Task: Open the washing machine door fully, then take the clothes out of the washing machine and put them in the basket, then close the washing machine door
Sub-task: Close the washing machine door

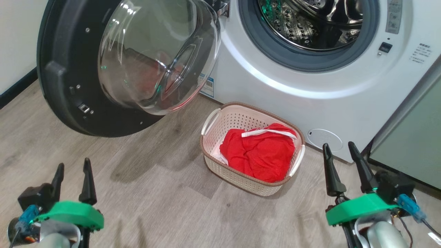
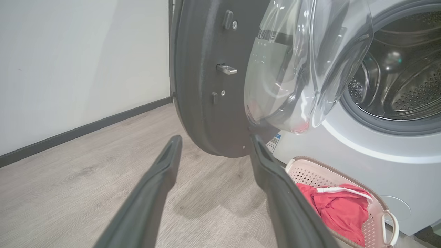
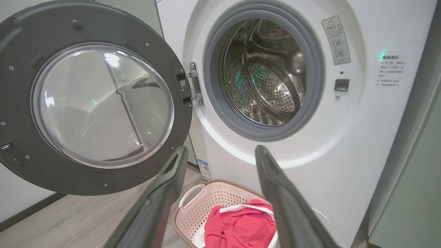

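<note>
Both my grippers are spread wide and hold nothing: the left gripper [image 1: 74, 163] hovers low over the floor [image 1: 155, 193] on the door's side, the right gripper [image 1: 338, 144] low beside the basket [image 1: 241, 181], near the green cabinet [image 1: 406, 144]. The clothes [image 1: 262, 151] lie bunched inside the basket, which sits on the floor just in front of the washer [image 1: 262, 79], below its opening and near the small round flap [image 1: 324, 139]. What I can see of the drum [image 1: 310, 24] looks bare, so I judge the unloading done and the last step in hand: closing the door [image 1: 65, 86]. It stands swung wide on its hinge at the opening's left, glass bowl bulging toward the room. My left arm is the nearer one; I think the move calls for getting a finger behind the black rim at its free edge, far from the hinge, then sweeping it round in an arc toward the gasket and pressing until the latch catches. The basket sits under that arc, so I would check that the rim passes above it. By my count: one washer, one door, one basket, one red garment with white trim, one flap, two grippers with two fingers each.
</note>
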Robot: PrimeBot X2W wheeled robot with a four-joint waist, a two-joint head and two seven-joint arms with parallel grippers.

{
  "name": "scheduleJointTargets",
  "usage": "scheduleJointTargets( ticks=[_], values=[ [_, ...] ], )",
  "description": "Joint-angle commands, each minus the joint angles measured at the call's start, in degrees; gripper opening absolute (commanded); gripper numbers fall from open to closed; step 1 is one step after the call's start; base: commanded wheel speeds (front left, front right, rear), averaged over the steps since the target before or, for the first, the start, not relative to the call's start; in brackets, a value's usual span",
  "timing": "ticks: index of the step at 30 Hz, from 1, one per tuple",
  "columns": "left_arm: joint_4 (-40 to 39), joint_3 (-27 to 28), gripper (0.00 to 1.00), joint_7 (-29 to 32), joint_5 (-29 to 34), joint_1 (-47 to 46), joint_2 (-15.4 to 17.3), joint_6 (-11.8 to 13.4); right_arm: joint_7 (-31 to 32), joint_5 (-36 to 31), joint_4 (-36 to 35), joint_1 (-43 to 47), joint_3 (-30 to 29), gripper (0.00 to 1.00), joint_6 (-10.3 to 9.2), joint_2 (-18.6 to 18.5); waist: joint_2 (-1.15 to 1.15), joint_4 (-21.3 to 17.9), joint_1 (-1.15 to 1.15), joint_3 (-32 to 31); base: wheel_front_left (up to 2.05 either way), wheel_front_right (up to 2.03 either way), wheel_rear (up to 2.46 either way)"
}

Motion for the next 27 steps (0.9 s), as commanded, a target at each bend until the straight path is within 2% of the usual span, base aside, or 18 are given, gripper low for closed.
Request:
scheduleJointTargets(
  ticks=[1,2,3,4,5,6,7,11,15,19,22,27],
  values=[
    [-2.47,2.54,1.00,-0.44,-0.09,-2.29,0.49,0.25,-0.36,0.52,-1.40,-2.57,1.63,1.00,-0.04,-0.50,0.00,0.18,0.00,0.27,0.00,0.00,0.00],
    [-2.68,2.76,1.00,-0.44,-0.12,-2.20,0.36,0.23,-0.36,0.57,-1.33,-2.67,1.72,1.00,-0.04,-0.53,0.00,0.21,0.00,0.33,0.00,0.00,0.00],
    [-3.01,2.95,0.81,-0.44,-0.23,-2.12,0.23,0.21,-0.36,0.62,-1.28,-2.75,1.80,1.00,-0.04,-0.55,0.00,0.23,0.00,0.38,0.00,0.00,0.00],
    [-3.01,2.95,0.81,-0.44,-0.23,-2.12,0.23,0.21,-0.36,0.62,-1.28,-2.75,1.80,1.00,-0.04,-0.55,0.00,0.23,0.00,0.38,0.00,0.00,0.00],
    [-3.29,3.08,0.47,-0.44,-0.52,-2.02,0.08,0.18,-0.36,0.68,-1.24,-2.80,1.88,1.00,-0.04,-0.57,0.00,0.25,0.00,0.40,0.00,0.00,0.00],
    [-3.44,3.39,0.20,-0.44,-1.24,-1.96,-0.15,0.15,-0.36,0.74,-1.20,-2.83,1.92,1.00,-0.04,-0.59,0.00,0.25,0.00,0.42,0.00,0.00,0.00],
    [-3.67,4.12,0.00,-0.44,-2.37,-2.03,-0.37,0.12,-0.36,0.78,-1.17,-2.83,1.95,1.00,-0.04,-0.61,0.00,0.25,0.00,0.40,0.00,0.00,0.00],
    [-2.60,6.90,0.00,-0.44,-10.29,-2.88,-0.24,0.04,-0.36,0.89,-1.10,-2.41,1.44,1.00,-0.04,-0.64,0.00,0.08,0.00,0.18,0.00,0.00,0.00],
    [-1.25,8.66,0.00,1.25,-24.41,-5.50,2.23,0.02,-0.36,0.81,-1.26,-1.42,0.62,1.00,-0.04,-0.61,0.00,-0.02,0.00,-0.03,0.00,0.00,0.00],
    [1.45,13.43,0.00,10.26,-40.89,-10.19,6.51,0.01,-0.36,0.70,-1.39,-0.48,0.04,1.00,-0.04,-0.53,0.00,-0.21,0.00,-0.18,0.00,0.00,0.00],
    [7.21,18.41,0.00,17.75,-50.53,-15.29,10.29,0.04,-0.36,0.66,-1.47,0.24,-0.27,1.00,-0.04,-0.42,0.00,-0.49,0.00,-0.36,0.00,0.00,0.00],
    [18.09,23.84,0.00,27.30,-59.49,-23.56,17.47,3.24,-0.36,0.59,-1.66,1.25,-0.41,1.00,-0.04,-0.24,0.00,-1.72,0.00,-0.80,0.00,0.00,0.00]
  ],
)
